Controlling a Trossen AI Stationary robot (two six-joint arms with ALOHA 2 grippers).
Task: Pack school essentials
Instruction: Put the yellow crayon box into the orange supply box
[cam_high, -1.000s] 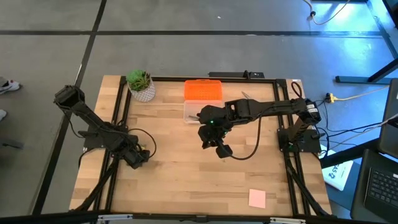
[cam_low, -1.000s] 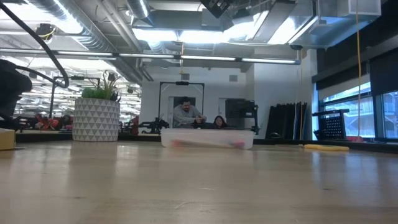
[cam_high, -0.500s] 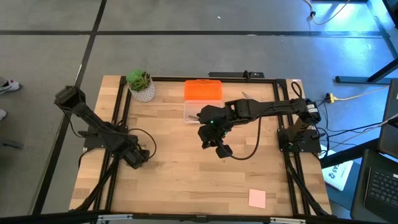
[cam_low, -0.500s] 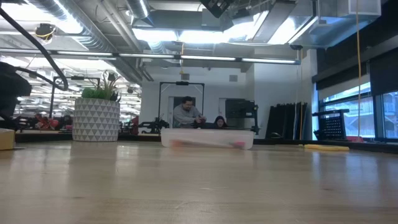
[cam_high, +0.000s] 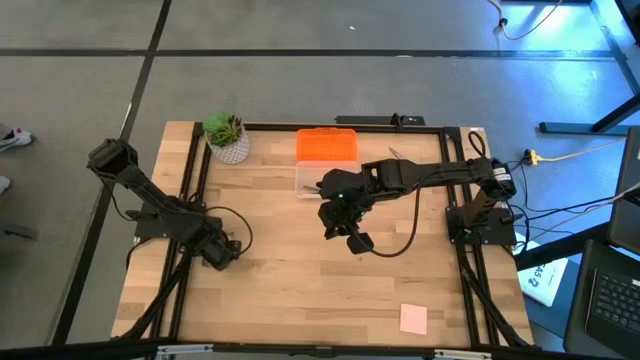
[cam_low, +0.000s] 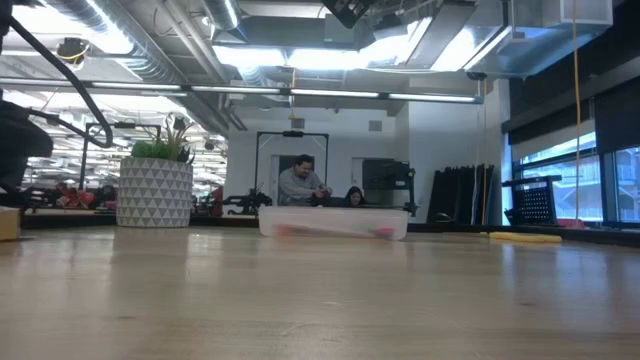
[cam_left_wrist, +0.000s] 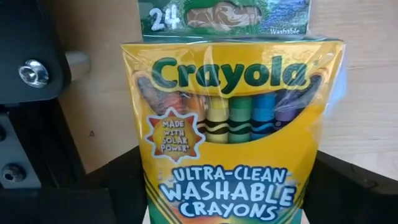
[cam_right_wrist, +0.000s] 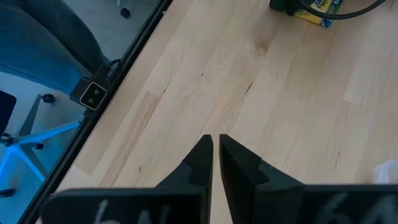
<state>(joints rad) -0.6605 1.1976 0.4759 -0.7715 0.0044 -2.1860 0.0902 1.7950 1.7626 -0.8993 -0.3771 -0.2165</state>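
Big wooden table (cam_high: 300, 290), clear case (cam_high: 312, 178) far across it from the left gripper (cam_high: 222, 250), whose fingers are still closing on the crayon box (cam_left_wrist: 231, 124) between them, while the right gripper (cam_right_wrist: 215, 148), fingers nearly together and empty, waits mid-table.

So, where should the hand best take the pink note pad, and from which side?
Probably by two opposite edges, coming straight down from above: the pink note pad lies flat on the table, alone, with every edge free.
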